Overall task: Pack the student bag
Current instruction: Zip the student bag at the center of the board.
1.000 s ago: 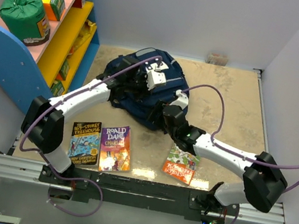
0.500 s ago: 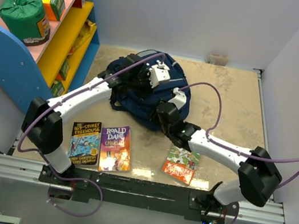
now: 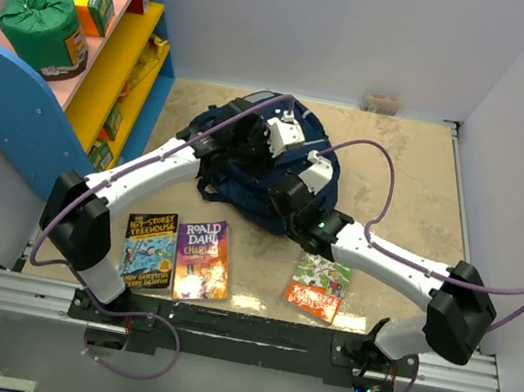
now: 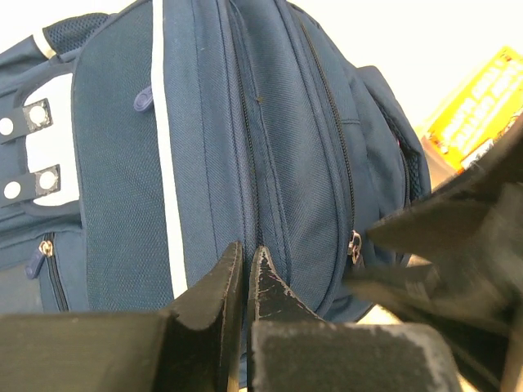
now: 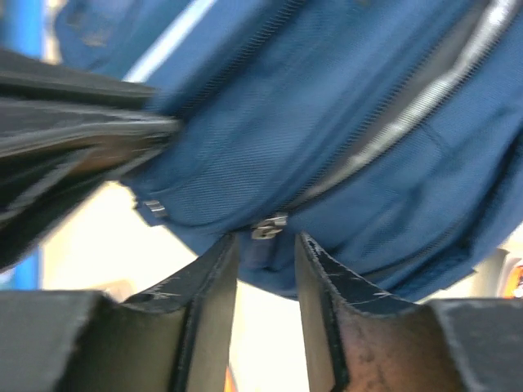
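So from where I'm standing nothing's been packed yet. The big navy-blue fabric backpack [image 3: 242,193] sits in the upper middle of the overhead view on the sandy beige tabletop [image 3: 407,181]. The three colourful paperback books [image 3: 202,261] are lying flat along the bottom, well apart from the bag's opening. I'd say the step in hand is getting a zip open so there's somewhere to put them. In the right wrist view, the right pincer [image 5: 265,241] is only partly open. Its two dark fingers [image 5: 211,282] have a clear gap between them, and the small silver zipper pull [image 5: 268,227] hangs right at the mouth of that gap, just above the tips. It looks lined up on the tab but not clamped on it, so I wouldn't call it holding anything. The left pincer [image 4: 247,255] is squeezed down to a sliver. Its tips are on the blue fabric right at a seam in the lower middle of its view, and it looks to me like it's nipping a thin fold to steady the bag. Next, I reckon the right one has to close squarely on that tiny tab and then drag it along the zip track while the left holds the fabric taut. The tab's small and dangly, so it could easily slip out.
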`<state>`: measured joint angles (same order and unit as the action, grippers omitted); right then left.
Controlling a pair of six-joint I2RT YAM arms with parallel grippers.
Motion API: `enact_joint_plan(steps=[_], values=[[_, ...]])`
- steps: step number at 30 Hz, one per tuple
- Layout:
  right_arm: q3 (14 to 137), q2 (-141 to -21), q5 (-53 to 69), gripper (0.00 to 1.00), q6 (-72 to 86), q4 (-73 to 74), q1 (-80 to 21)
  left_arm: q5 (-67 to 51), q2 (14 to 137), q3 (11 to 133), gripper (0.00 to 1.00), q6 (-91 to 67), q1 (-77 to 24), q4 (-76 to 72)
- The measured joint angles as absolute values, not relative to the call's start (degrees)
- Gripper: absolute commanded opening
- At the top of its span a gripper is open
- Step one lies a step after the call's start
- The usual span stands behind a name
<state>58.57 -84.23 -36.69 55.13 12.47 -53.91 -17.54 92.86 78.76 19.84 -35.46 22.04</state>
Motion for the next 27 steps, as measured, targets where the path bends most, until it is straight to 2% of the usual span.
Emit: enact_joint_plan(steps=[5,17,27], values=[[58.7,-81.7,-36.8,0.40,55.0,12.3,-56.1,-17.8,93.6,80.0,0.00,18.4,-36.1,22.4],[59.1,-84.9,-38.3,0.37,56.9,15.8,-56.6,-17.9,94.3,81.1,0.00,17.5,-36.5,22.9],[59.2,-84.3,-40.7,0.41,57.0,17.5,-56.6,-17.9,94.3,81.1,0.00,17.5,-36.5,22.8]])
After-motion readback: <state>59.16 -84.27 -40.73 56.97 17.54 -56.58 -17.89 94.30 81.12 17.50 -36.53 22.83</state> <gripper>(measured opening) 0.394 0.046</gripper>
